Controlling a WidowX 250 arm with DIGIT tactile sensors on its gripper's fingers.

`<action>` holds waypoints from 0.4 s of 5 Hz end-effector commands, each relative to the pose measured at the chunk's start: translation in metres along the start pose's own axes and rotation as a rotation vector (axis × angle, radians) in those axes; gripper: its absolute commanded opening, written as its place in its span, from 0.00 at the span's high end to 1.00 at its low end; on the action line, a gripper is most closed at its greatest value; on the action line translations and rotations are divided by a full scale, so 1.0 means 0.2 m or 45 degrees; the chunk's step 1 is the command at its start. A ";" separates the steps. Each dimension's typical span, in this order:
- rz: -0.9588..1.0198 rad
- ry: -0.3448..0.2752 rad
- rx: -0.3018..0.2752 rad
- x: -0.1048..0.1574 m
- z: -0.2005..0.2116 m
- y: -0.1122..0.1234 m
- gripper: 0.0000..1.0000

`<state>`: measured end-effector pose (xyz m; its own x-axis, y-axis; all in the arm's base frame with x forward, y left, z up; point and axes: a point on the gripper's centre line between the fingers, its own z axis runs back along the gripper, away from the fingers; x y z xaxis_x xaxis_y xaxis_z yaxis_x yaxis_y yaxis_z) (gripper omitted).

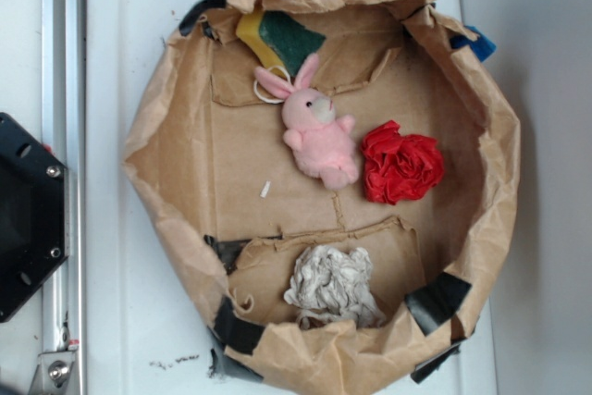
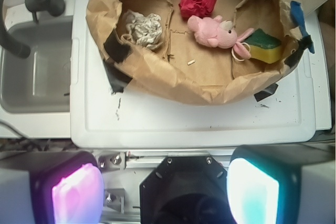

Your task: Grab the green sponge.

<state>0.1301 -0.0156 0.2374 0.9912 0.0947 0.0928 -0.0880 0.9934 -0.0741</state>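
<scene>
A brown paper nest (image 1: 166, 136) sits on a white desk (image 1: 120, 62). The green sponge (image 1: 282, 39) lies at its far edge, tilted against the paper wall, just beside the ears of a pink toy bunny (image 1: 319, 136). A red cloth flower (image 1: 400, 164) and a grey rag (image 1: 333, 286) lie well apart from it. In the wrist view the gripper (image 2: 165, 192) is wide open, its fingers (image 2: 76, 192) holding nothing, well back from the nest. A good grasp likely descends over the sponge's free corner, clear of the bunny's ears.
</scene>
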 end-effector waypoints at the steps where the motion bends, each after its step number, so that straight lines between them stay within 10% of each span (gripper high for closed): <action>1: 0.458 -0.143 -0.071 0.28 0.14 0.04 0.00; 2: 0.271 -0.096 -0.070 0.38 0.07 0.04 0.00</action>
<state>0.2010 -0.0044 0.2420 0.9549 0.2833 0.0885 -0.2703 0.9533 -0.1351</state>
